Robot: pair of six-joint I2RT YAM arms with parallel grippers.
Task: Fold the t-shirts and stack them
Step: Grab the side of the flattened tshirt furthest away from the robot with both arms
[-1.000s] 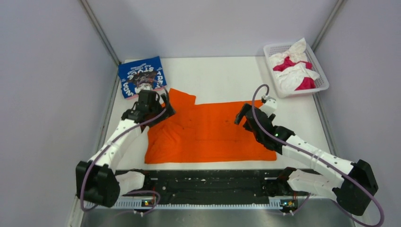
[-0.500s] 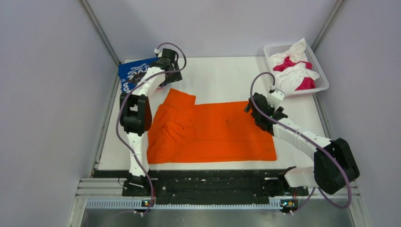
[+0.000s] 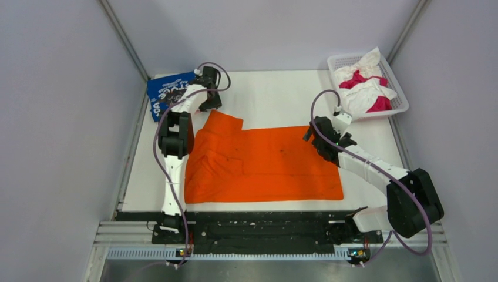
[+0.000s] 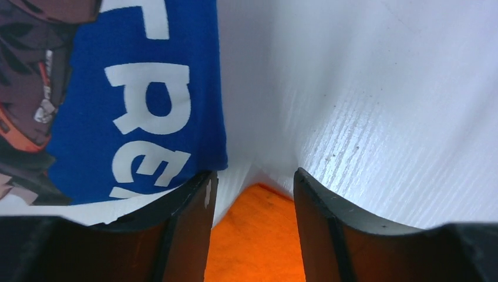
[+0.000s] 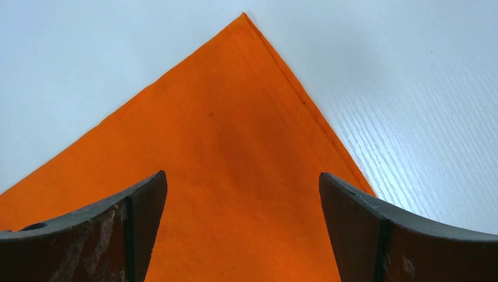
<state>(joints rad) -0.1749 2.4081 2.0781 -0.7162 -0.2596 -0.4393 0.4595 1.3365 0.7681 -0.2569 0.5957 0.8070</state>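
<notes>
On the worktop (image 3: 276,97) the orange shirt (image 3: 264,164) lies spread at centre; blue shirt (image 3: 164,94) at far left corner. The left pincer (image 4: 252,176) stands part-open astride orange shirt's far left corner, not clamped. The right pincer (image 5: 242,174) gapes wide, empty, above its far right corner.

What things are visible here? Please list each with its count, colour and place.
orange t-shirt: one, bright orange, spread at the table's middle
blue t-shirt: one, blue with white lettering, far left corner
basket: one, white lattice, far right corner
crumpled shirts: count unclear, white and magenta, inside the basket
table: one, white, under everything
left end effector: one, black, jaws apart, over the orange shirt's far left corner
right end effector: one, black, jaws wide, over its far right corner
</notes>
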